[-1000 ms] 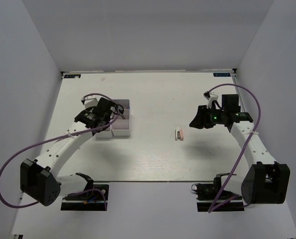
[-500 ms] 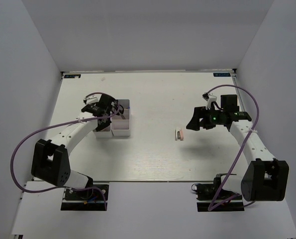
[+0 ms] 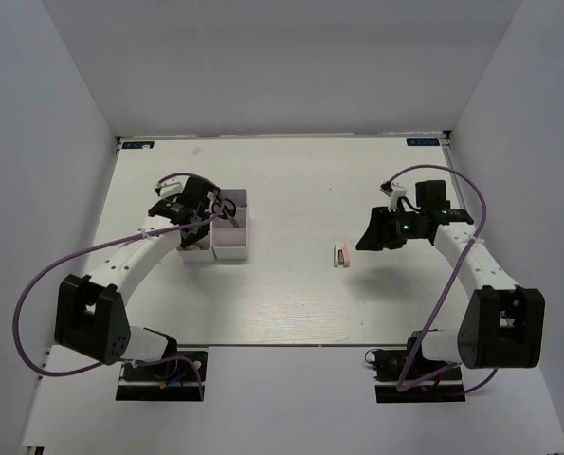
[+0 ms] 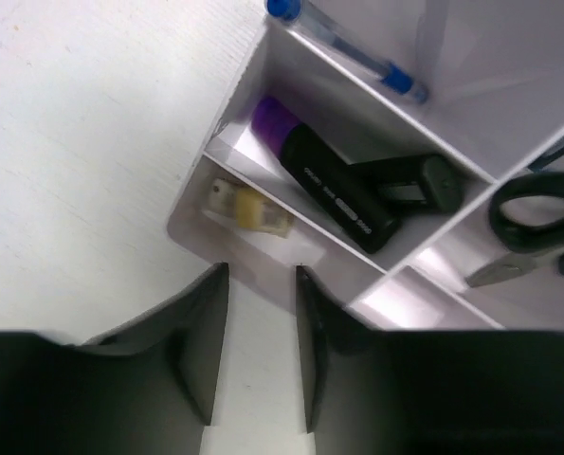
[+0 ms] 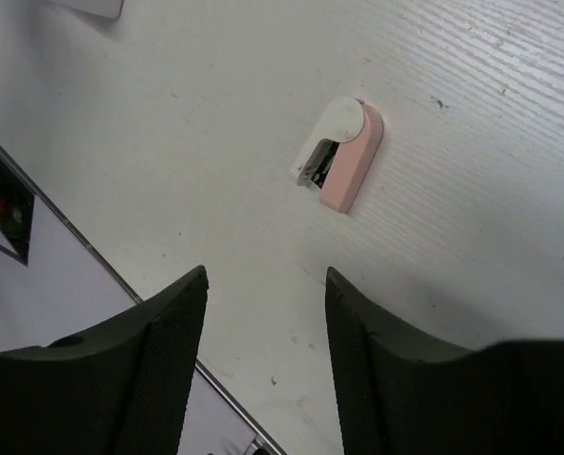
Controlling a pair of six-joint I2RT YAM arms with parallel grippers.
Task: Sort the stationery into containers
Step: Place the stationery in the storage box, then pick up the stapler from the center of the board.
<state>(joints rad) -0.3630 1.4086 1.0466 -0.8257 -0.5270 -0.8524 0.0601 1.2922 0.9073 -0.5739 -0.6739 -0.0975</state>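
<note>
The containers (image 3: 232,248) stand left of centre; in the left wrist view (image 4: 191,223) they hold a beige eraser (image 4: 251,209), a purple-black marker (image 4: 324,185), a short black item (image 4: 409,185), a blue pen (image 4: 348,47) and black-handled scissors (image 4: 537,223). My left gripper (image 3: 204,220) hovers over the block's near-left corner, open a little and empty (image 4: 260,273). A pink and white stapler (image 3: 341,255) lies on the table right of centre. My right gripper (image 3: 367,237) is open and empty just right of it; the stapler (image 5: 338,154) lies ahead of its fingers (image 5: 265,275).
The white table (image 3: 291,303) is walled at the left, the back and the right. Its near edge, a metal strip (image 5: 101,275), shows close behind the right fingers. Purple cables loop off both arms.
My left arm has swung its elbow in while its gripper stays over the containers. My right gripper has moved slightly left and lower, toward the pink stapler.
</note>
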